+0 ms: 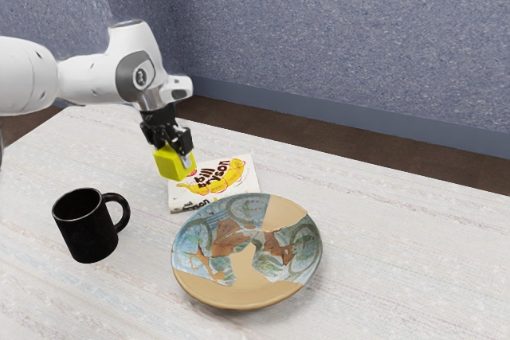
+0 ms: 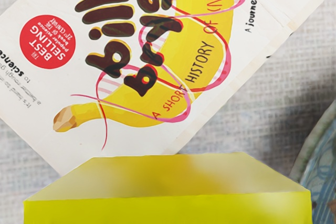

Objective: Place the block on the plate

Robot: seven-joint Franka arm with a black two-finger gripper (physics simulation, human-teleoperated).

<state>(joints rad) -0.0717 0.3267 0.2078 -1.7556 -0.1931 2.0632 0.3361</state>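
- Spreading beneath everything, the pale, streaky wood-look counter point(image 1: 406, 244) carries the plate, book and mug.
- Reaching in from the exterior view's left, the white jointed arm point(image 1: 88, 77) bends down at its wrist.
- The wide, round, shallow plate point(image 1: 239, 298), patterned in blue-green, brown and tan, looks like rigid ceramic; it could chip or slide if bumped, so a low, gentle release would suit it.
- The white paperback book point(image 1: 227, 183) with its yellow banana cover lies flat beside the plate, just beyond its rim.
- The black, glossy cylindrical mug point(image 1: 85, 228) stands upright, apart from the plate, its handle turned toward the plate's side.
- The black two-finger gripper point(image 1: 176, 163) points downward, clamped on the block, one finger visible along a side face and the opposite one hidden behind it.
- The small, yellow-green, box-shaped block point(image 1: 170, 166) is in the air near the book, not on the plate. It seems light and stiff, with smooth faces that may slip under a weak pinch. Opposite flat sides, near mid-height, are the sensible hold; keeping its underside level over the plate's middle should let it settle without tipping on the curved rim.
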